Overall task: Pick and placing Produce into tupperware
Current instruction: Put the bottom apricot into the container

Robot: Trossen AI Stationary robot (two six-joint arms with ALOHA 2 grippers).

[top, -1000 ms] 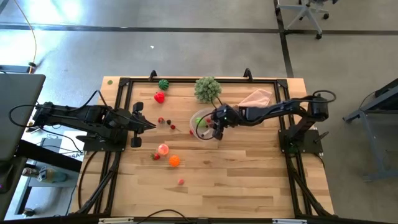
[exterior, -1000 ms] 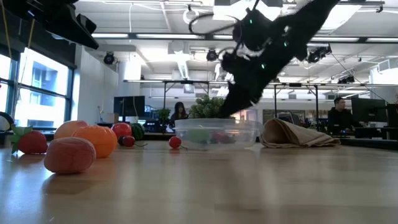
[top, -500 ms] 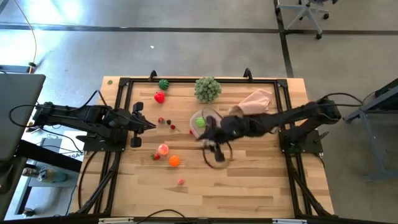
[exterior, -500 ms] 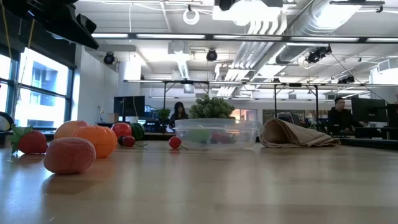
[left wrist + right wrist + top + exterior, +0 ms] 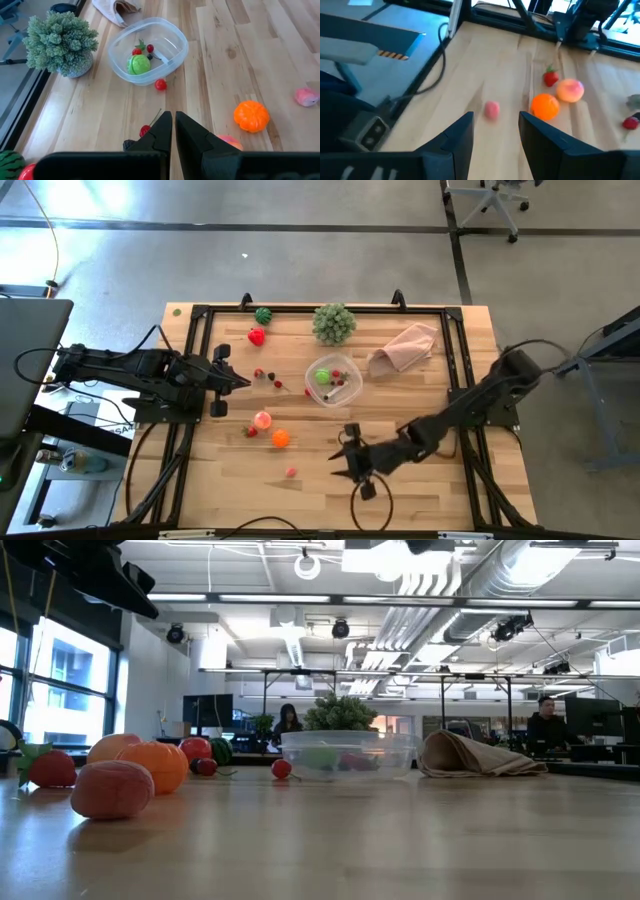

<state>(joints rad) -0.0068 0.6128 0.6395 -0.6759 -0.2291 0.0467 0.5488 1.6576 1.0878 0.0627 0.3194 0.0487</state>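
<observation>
Right tool (image 5: 343, 459) over the bench (image 5: 420, 490) at about 6 o'clock from the tupperware (image 5: 333, 380), fingers (image 5: 460, 135) part open with nothing between them, aimed at a small pink piece (image 5: 291, 472) at its 9 o'clock. Beyond that, an orange fruit (image 5: 281, 438) and a peach-pink fruit (image 5: 262, 420) side by side, a strawberry (image 5: 550, 77) just past them. Tupperware near bench centre, holding a bright green piece (image 5: 322, 376) and small red ones. Left tool (image 5: 243, 383) parked at the 9 o'clock edge, fingers (image 5: 162, 131) pressed together, empty.
</observation>
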